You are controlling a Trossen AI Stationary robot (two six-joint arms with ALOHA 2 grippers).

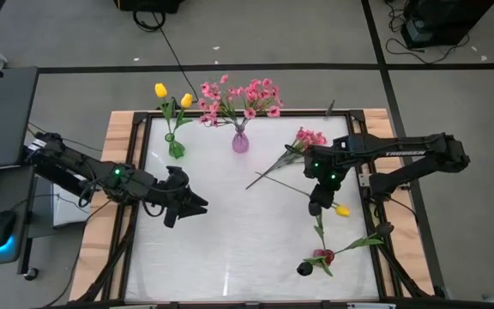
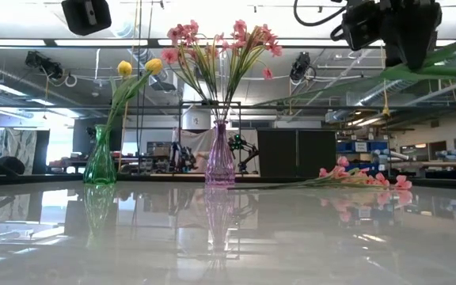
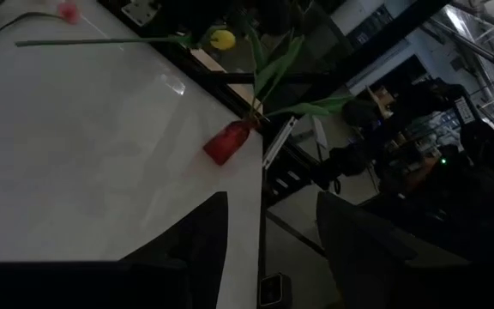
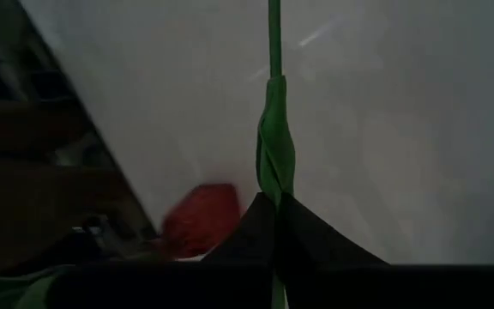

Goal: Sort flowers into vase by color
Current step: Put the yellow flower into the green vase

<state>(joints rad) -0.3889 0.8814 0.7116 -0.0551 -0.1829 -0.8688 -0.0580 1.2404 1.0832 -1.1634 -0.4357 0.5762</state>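
Observation:
My right gripper [image 1: 317, 206] hangs over the table's right half, shut on the green stem of a yellow tulip [image 1: 341, 209]. In the low view it is high up [image 2: 394, 36], with a green leaf [image 2: 442, 67] beside it. My left gripper [image 1: 193, 206] is open over the table's left half, with nothing between its fingers [image 3: 273, 249]. A green vase [image 1: 176, 148] holds two yellow tulips [image 1: 160, 89]. A purple vase [image 1: 240, 142] holds pink flowers [image 1: 238, 96]. A pink spray [image 1: 310, 137] lies flat on the table. A red vase holding dark tulips stands near the front right. My right gripper pinches the tulip's thin stem [image 4: 274, 176] between its two fingertips, close to the yellow head and just by a leaf wrapped around the stem. The fingers slant downward from above. The flower is lifted clear of the table, its stem reaching toward the table's middle.
The wooden table frame [image 1: 127, 129] runs around the white top. The green and purple vases stand at the far edge, left of centre. A desk with a mouse [image 1: 3, 227] is beyond the left edge. The table's middle and near left are bare white surface.

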